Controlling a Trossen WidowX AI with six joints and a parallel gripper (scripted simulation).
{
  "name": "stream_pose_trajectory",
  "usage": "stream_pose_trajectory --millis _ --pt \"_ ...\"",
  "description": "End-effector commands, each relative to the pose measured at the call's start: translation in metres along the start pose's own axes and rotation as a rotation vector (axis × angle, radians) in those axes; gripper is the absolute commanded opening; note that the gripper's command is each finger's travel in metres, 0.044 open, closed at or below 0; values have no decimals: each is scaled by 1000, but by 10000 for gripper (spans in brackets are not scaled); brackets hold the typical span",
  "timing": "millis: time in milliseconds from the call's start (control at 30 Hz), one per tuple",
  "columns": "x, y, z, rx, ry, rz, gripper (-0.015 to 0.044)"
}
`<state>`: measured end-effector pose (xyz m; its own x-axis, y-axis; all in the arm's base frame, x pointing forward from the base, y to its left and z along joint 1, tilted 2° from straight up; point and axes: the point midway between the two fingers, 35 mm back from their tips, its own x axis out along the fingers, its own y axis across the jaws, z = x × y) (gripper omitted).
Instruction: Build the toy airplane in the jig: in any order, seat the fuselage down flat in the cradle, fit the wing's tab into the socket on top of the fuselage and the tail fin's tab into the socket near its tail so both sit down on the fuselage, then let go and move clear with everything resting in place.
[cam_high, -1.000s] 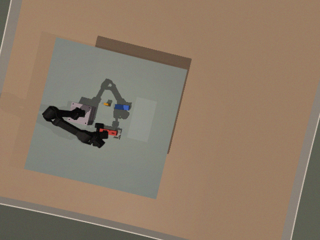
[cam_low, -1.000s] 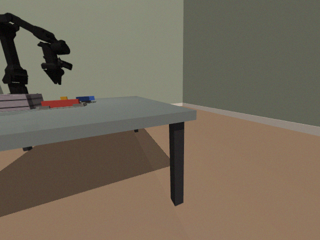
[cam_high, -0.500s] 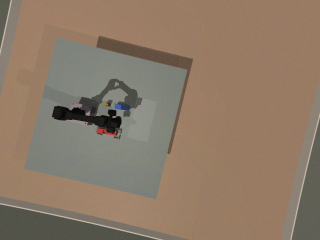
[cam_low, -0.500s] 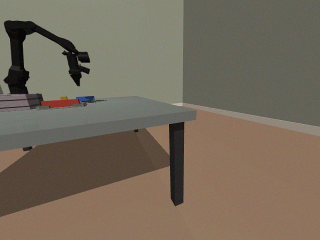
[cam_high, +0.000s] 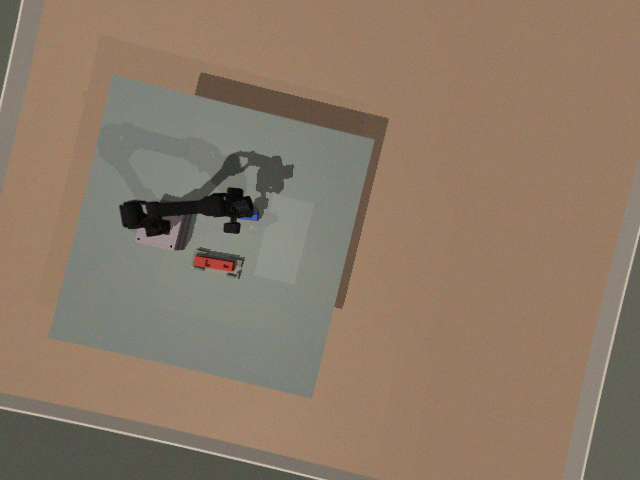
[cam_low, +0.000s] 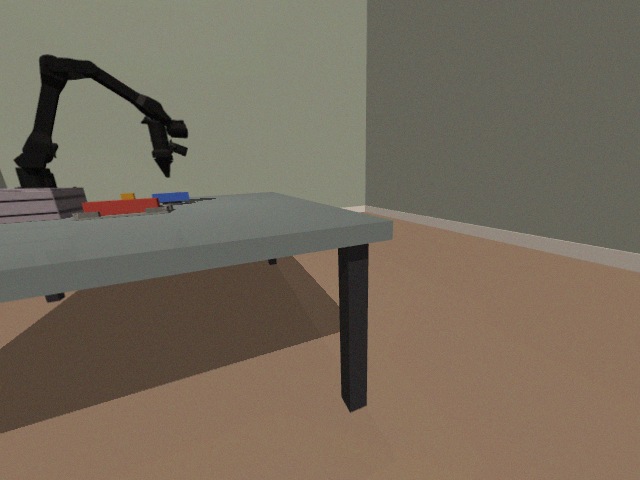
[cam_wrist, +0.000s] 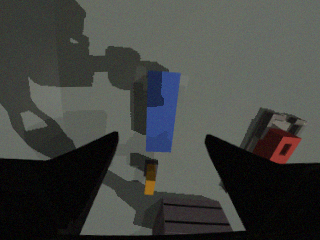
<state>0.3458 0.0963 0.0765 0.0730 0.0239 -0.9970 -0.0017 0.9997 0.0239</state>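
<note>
The red fuselage lies in the grey cradle, with its sockets facing up and both empty. The blue wing lies on the table apart from the cradle. The orange tail fin stands near one end of the wing; in the top view the arm hides it. My gripper is open and empty, high above the table over the wing; the wing's near end shows between the fingertips in the wrist view.
A pinkish-grey ridged block stands under the arm's base, close to the cradle and tail fin. A pale rectangle marks the table beyond the wing and cradle.
</note>
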Motion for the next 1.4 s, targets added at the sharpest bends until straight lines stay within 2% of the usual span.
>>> stream_pose_trajectory --millis 0,1267,1367 --pt "29 -1 -2 8 12 -8 440" --pt "89 -1 -3 8 12 -8 440" --pt "89 -1 -3 8 12 -8 361"
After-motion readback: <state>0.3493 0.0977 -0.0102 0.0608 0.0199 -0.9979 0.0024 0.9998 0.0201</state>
